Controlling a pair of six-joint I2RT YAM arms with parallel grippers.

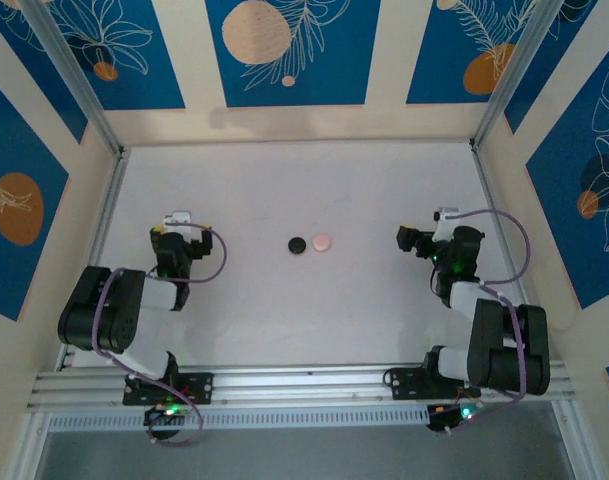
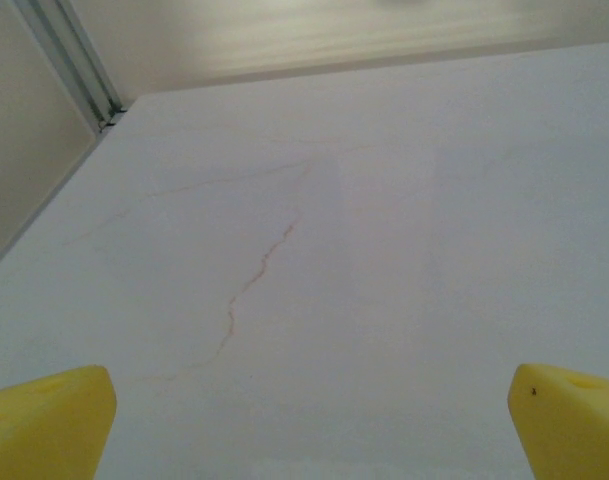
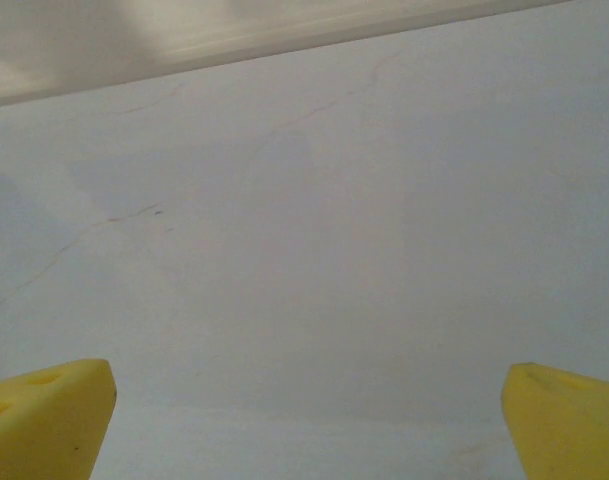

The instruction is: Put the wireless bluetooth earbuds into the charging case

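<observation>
White table (image 1: 314, 330), left gripper (image 2: 309, 425) and right gripper (image 3: 306, 420) wide open.

Bright even light, soft shadows, wrist views slightly hazy

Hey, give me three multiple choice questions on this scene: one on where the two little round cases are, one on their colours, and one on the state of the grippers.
1. Where do the round cases lie?
A. near the middle of the table
B. in the far left corner
C. on the near rail

2. What colours are they?
A. both white
B. black and pink
C. blue and orange

3. The grippers are:
A. both shut on a case
B. left open, right shut
C. both open, holding nothing

Answers:
1 A, the black case and pink case sit side by side mid-table.
2 B, the top view shows it.
3 C, the left gripper and right gripper show yellow fingers wide apart over bare table.
</observation>
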